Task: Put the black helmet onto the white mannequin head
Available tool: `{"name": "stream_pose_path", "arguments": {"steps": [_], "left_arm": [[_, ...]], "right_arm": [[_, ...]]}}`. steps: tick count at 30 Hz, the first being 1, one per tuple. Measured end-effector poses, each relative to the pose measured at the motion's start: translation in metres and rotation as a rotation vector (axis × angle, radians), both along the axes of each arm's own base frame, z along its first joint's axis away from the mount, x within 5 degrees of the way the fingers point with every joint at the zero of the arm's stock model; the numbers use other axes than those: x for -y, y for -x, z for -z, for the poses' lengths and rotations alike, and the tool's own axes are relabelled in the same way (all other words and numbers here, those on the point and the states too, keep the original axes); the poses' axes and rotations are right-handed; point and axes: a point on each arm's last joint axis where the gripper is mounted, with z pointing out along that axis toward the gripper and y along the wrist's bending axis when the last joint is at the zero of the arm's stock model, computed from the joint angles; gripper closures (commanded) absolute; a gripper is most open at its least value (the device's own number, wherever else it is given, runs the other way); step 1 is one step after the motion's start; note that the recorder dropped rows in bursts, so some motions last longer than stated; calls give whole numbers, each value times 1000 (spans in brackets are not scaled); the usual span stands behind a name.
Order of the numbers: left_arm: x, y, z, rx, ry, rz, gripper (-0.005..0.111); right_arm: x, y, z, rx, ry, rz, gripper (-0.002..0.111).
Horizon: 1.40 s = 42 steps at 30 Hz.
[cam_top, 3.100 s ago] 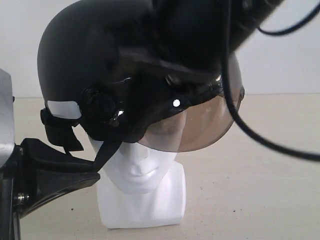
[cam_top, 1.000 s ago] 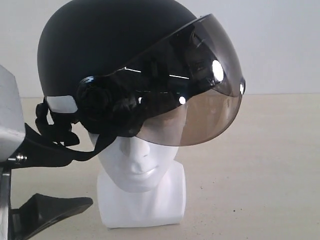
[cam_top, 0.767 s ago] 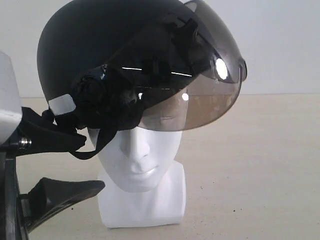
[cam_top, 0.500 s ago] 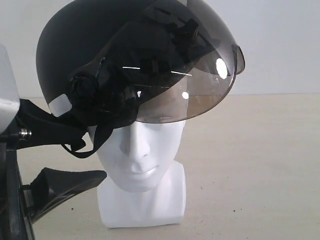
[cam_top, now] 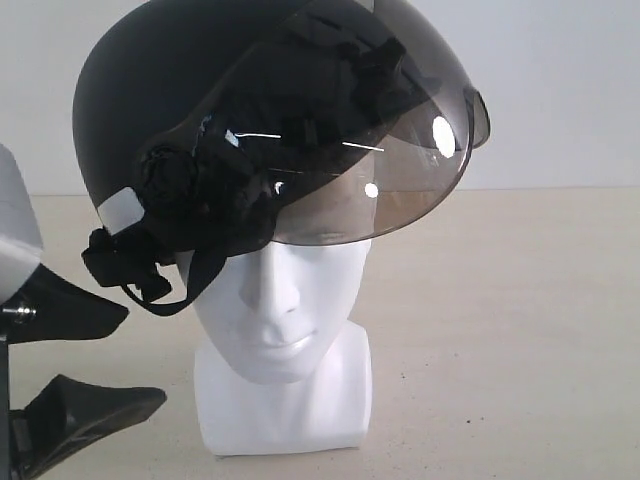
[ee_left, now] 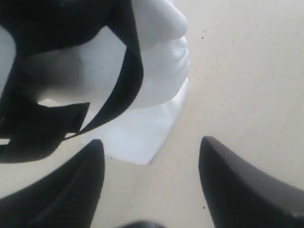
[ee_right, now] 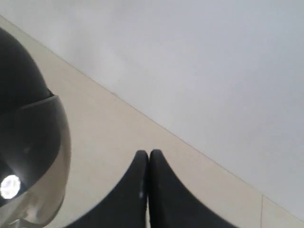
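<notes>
The black helmet sits on top of the white mannequin head, tilted back, its smoky visor raised above the face. Its strap hangs at the left side. My left gripper stands open at the lower left, beside the head and apart from the strap, nothing between its fingers. In the left wrist view the open gripper faces the head's block base and a hanging strap. My right gripper is shut and empty, away from the helmet, and out of the exterior view.
A beige tabletop runs back to a pale wall. The left arm's silver body stands at the left edge of the exterior view.
The helmet tipped backward, raising the visor off the face. My left gripper let go of the strap and drew down and left. The right arm left the exterior view.
</notes>
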Motion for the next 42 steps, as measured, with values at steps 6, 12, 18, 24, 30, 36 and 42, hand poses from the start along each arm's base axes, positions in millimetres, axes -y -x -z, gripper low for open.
{"name": "stream_pose_path", "arguments": {"steps": [6,12,18,24,30,36,42], "left_arm": [[-20,16,-22,57,62,-22,62],[-49,32,-40,163,106,-103,65],[-52,31,-42,155,154,-170,84],[-37,18,-34,121,102,-158,78],[-18,2,-18,54,29,-149,52],[-17,-4,-35,124,62,-174,52],[-30,-11,-48,248,62,-306,52]], "right_arm": [[39,-28,3,-53,-32,166,108],[63,-55,14,-183,-123,-18,108],[61,-95,28,-243,-353,-304,108],[54,-112,19,-199,-387,-396,108],[41,-121,-3,-149,-409,-455,108],[37,-146,12,-205,-421,-436,108],[33,-170,36,-273,-425,-419,108]]}}
